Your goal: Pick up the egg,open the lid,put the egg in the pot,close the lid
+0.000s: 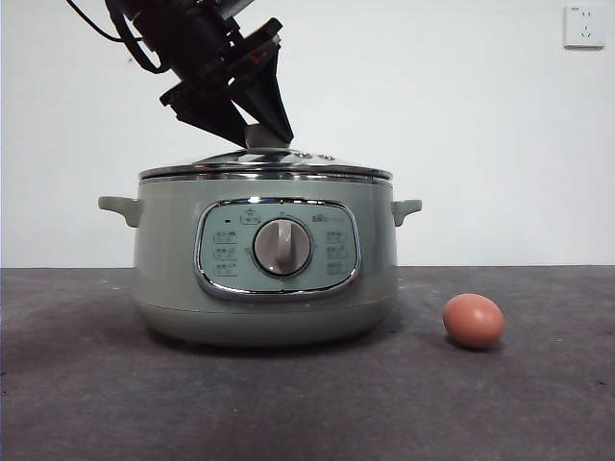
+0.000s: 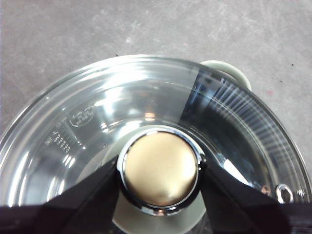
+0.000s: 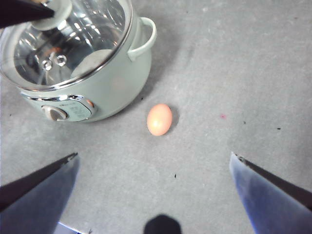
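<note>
Your egg [image 1: 474, 321] is lying on the tabletop [image 1: 307, 403] beside the pot [image 1: 264, 259]; left hand [image 2: 158, 170] is gripping the lid [image 1: 265, 165] knob, right hand [image 3: 153, 168] is hanging wide open above.

Sage-green pot [image 1: 173, 259] with chrome-framed panel, clear glass lid [image 1: 264, 163], reddish-brown egg [image 1: 473, 321], mottled grey bench [image 1: 538, 403], black gripper [image 1: 258, 113].

Black arm [image 1: 192, 38], tapered black jaws, looping black cable [image 1: 120, 38]

Glass lid [image 2: 97, 122], smooth egg [image 1: 473, 321], matt table [image 1: 538, 403]
</note>
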